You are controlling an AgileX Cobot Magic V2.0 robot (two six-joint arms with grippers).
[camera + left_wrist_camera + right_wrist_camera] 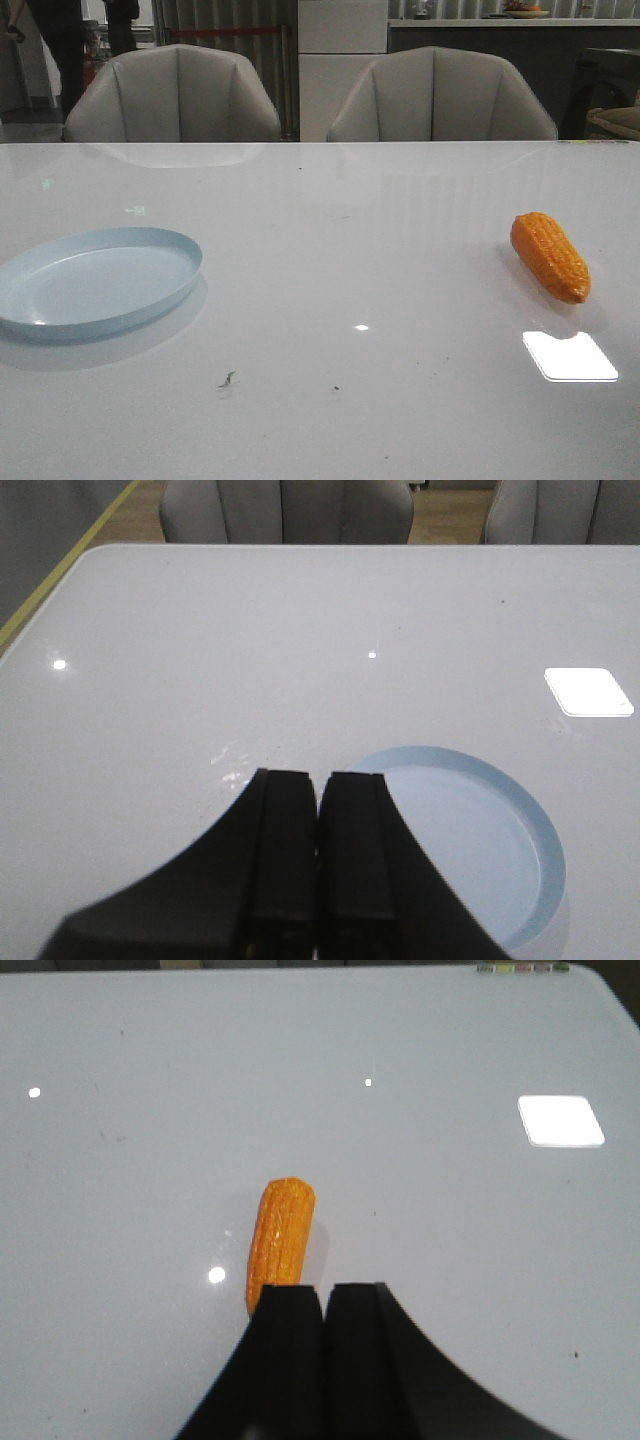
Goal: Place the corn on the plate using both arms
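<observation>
The orange corn lies on the white table at the right, tapered end toward the front. The pale blue plate sits at the left, nothing on it. Neither arm shows in the front view. In the left wrist view my left gripper is shut and empty, held above the table with the plate partly behind its fingers. In the right wrist view my right gripper is shut and empty, with the corn lying just beyond its fingertips, its near end hidden behind one finger.
Two grey chairs stand behind the table's far edge. Bright light reflections lie on the glossy tabletop near the corn. A small dark speck lies at the front middle.
</observation>
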